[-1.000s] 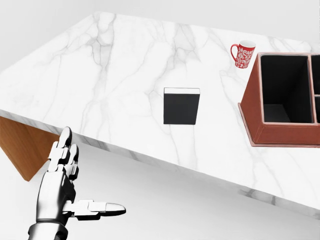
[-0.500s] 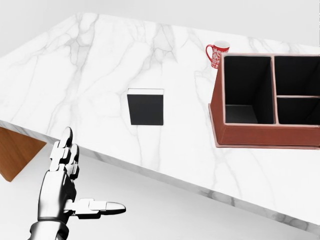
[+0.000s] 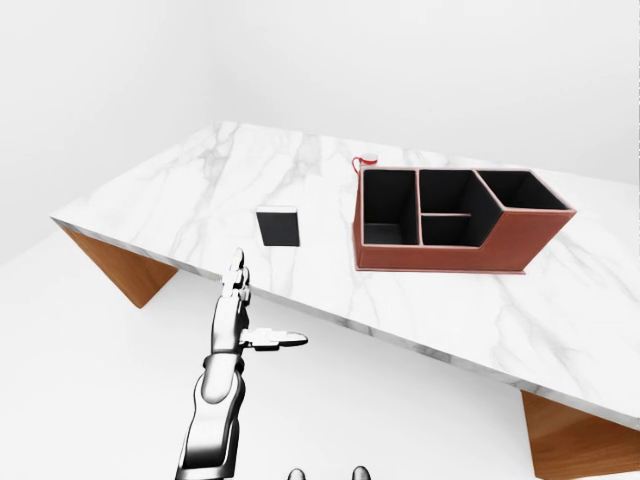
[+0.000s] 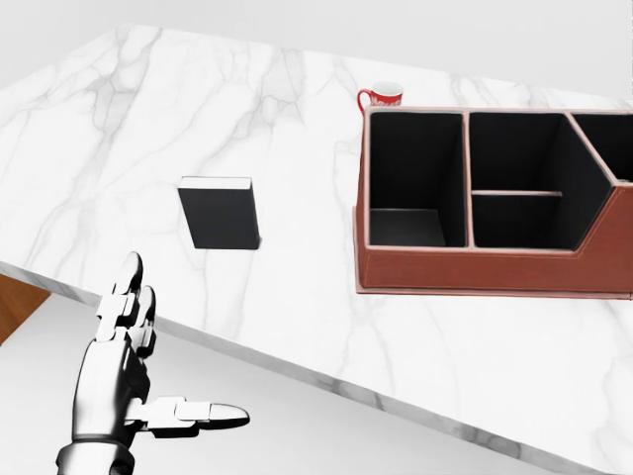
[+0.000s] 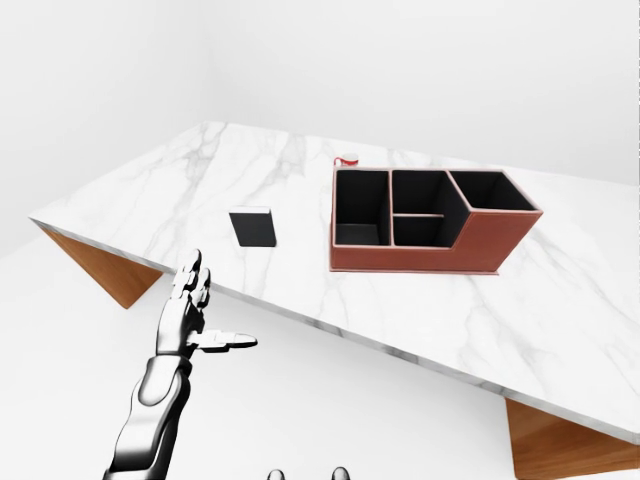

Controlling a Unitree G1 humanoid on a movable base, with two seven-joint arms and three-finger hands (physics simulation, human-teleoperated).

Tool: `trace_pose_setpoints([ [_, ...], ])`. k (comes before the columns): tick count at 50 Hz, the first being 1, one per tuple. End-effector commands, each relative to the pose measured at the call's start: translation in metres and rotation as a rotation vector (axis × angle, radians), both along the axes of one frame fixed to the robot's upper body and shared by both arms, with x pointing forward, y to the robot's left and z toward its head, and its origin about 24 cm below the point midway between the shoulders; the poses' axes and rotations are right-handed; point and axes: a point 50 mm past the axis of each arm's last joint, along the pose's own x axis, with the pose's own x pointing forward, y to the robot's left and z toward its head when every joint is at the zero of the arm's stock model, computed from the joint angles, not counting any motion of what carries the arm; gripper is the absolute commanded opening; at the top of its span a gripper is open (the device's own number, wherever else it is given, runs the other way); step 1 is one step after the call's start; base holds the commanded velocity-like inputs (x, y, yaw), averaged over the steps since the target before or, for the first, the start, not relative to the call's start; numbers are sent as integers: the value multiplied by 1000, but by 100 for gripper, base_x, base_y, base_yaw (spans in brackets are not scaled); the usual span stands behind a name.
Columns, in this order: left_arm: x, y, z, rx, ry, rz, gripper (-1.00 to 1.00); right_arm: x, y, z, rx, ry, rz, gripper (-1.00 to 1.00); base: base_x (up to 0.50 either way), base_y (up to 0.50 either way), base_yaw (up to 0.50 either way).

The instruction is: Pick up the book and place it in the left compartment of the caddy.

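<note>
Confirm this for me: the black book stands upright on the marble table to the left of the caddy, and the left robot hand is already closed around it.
Not quite. The book does stand upright on the marble table, left of the caddy, but the left robot hand is not closed around it. The head view shows the hand open, fingers spread, below the table edge and apart from the book.

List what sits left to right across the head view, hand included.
left hand → book → mug → caddy. The mug pokes up behind the caddy's top-left corner, so those two overlap somewhat.
</note>
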Motion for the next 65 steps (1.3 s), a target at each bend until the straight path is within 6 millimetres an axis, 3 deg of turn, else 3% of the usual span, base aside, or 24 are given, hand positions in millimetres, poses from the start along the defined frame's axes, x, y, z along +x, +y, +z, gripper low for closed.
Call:
trace_pose_setpoints([
  [1,0,0,0,1,-1,-1,100,1,0,-1,2,4,3,100,13,-32,0],
  [37,1,0,1,1,-4,-7,100,-1,0,2,-1,-11,-7,100,10,-23,0],
  [65,-1,0,2,1,-2,-2,100,1,-4,-4,11,22,-16,100,0,0,0],
])
